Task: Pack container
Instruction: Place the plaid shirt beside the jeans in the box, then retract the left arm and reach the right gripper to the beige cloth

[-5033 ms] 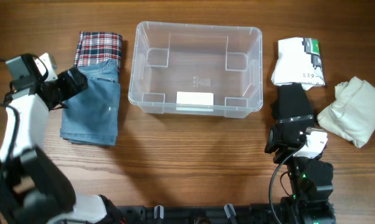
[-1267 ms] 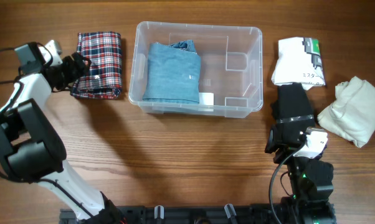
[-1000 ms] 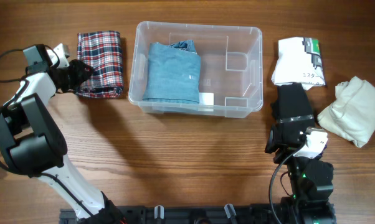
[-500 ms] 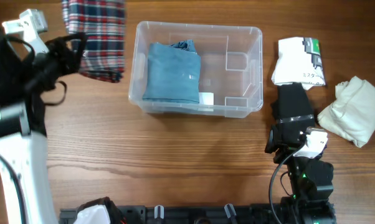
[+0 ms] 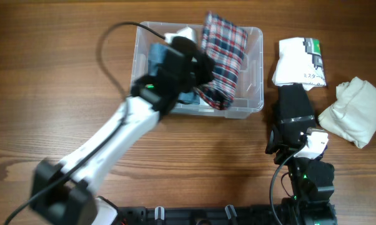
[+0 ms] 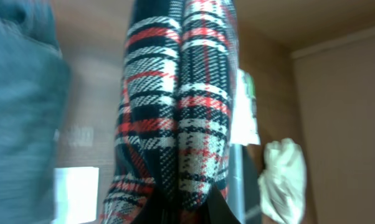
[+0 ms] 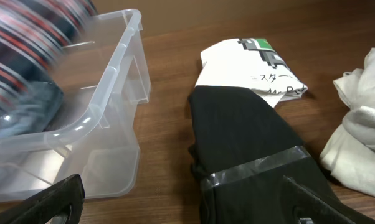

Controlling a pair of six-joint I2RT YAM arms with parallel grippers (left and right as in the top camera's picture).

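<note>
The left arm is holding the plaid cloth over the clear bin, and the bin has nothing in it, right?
Not quite: the container already holds folded blue denim, seen in the overhead view. The left tool does hold the plaid cloth over it.

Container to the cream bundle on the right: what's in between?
In the overhead view, a folded white printed garment and a folded black garment lie between the container and the cream cloth bundle.
</note>
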